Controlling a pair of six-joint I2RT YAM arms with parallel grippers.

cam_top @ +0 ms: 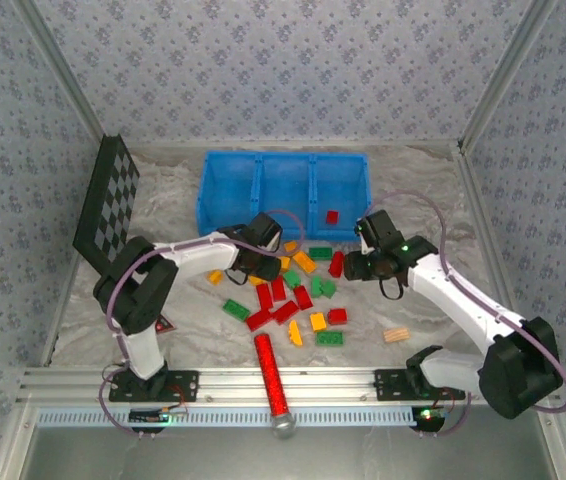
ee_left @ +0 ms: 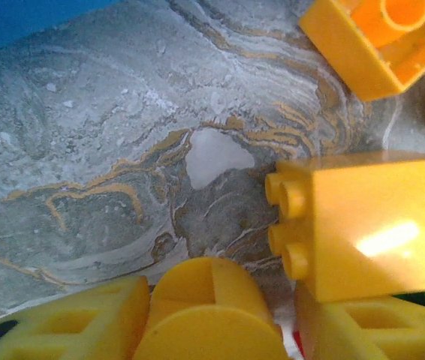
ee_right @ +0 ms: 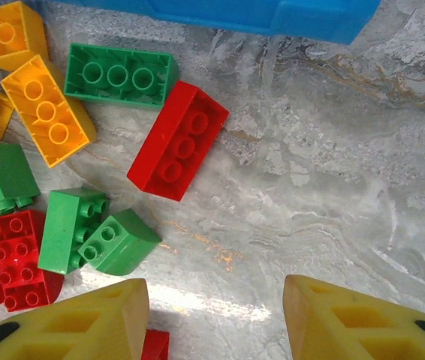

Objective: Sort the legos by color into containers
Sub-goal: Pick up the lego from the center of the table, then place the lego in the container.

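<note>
A yellow brick runs off the left wrist view's right edge, and a blurred, rounded yellow piece is cut off below.

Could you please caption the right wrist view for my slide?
Open right claw above bare tabletop, red lego ahead, blue bin beyond.

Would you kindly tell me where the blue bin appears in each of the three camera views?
Top external: the blue bin stands at the far middle, beyond the bricks.
Left wrist: a blue sliver in the upper left corner.
Right wrist: its wall runs along the top edge.
Shared landmark: the marbled grey table surface before it.
</note>
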